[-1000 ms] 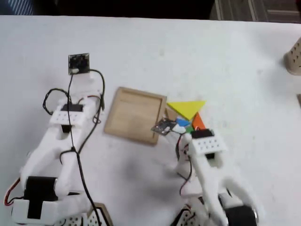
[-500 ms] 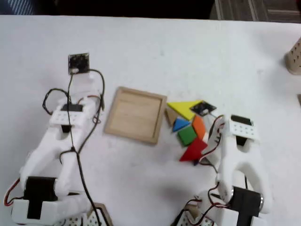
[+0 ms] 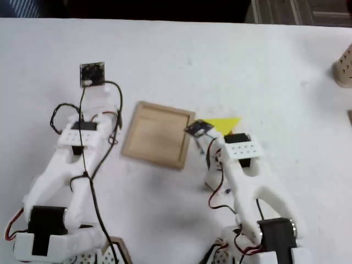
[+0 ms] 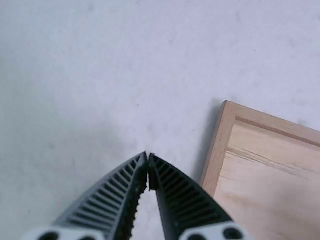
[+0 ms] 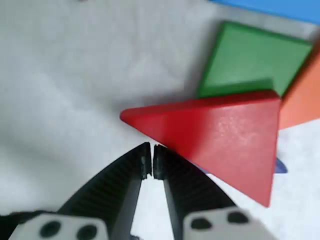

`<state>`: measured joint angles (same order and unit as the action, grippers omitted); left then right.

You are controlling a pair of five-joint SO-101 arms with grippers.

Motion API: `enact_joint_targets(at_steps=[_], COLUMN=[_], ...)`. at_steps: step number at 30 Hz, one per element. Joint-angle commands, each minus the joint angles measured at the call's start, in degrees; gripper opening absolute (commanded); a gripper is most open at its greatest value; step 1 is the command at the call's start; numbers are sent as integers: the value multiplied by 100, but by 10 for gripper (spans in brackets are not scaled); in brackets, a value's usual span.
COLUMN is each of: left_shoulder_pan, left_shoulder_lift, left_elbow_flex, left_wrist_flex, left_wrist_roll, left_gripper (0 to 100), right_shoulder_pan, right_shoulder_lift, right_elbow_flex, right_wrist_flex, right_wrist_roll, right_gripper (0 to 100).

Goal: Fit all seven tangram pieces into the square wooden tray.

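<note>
- Left arm (image 3: 71,165): stands at the left side of the white table (image 3: 247,60), with a small black camera board (image 3: 92,73) at its far end.
- Left gripper (image 4: 148,165): clenched, the ribbed tips meet and there is nothing between them. It sits over bare table just beside one corner of the tray, apart from the rim.
- Tray (image 3: 158,133): square, light wood with a raised rim, lying flat between the two arms and turned slightly askew. The floor is bare wood where visible; the left wrist view shows one corner of it (image 4: 260,165).
- Right arm (image 3: 242,170): reaches over the cluster of pieces just right of the tray and covers most of them in the high view.
- Yellow triangle (image 3: 223,124): flat on the table, close to the tray's right edge, showing beyond the arm's wrist.
- Right gripper (image 5: 151,160): clenched with nothing held, tips together at the long edge of the red triangle (image 5: 215,135), near its sharp corner. Cannot tell whether they touch it.
- Other pieces, right wrist view: the green square (image 5: 255,60) abuts the red triangle, and an orange piece (image 5: 302,95) lies beside both. A blue piece (image 5: 280,7) is just beyond the green one. All are on the table, outside the tray.
- Far right edge: a beige perforated object (image 3: 344,69), well apart from the pieces.
</note>
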<state>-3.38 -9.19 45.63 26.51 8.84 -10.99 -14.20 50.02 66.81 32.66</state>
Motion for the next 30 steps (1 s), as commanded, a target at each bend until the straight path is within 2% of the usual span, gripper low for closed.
enact_joint_targets(at_steps=[1, 10, 15, 19, 25, 30], left_shoulder_pan=[-57, -57, -57, -57, -57, -57], left_shoulder_lift=[-31, -31, -22, -22, -22, -22], left_elbow_flex=[-44, -26, -26, -26, -26, -26], left_wrist_flex=[-149, -149, -149, -149, -149, -149], left_wrist_roll=[-9, -9, -9, -9, -9, -9], left_gripper=[23, 23, 23, 23, 24, 24], right_shoulder_pan=[330, 954, 1226, 1473, 1640, 2097], right_shoulder_lift=[-13, 13, 778, 1420, 1587, 1938], right_elbow_flex=[-62, -158, -747, -1468, -2163, -2927], right_wrist_flex=[-338, -769, -1191, -1130, -778, -813], right_wrist_roll=[-105, -62, -229, -545, -615, -967], right_gripper=[21, 21, 21, 19, 22, 39])
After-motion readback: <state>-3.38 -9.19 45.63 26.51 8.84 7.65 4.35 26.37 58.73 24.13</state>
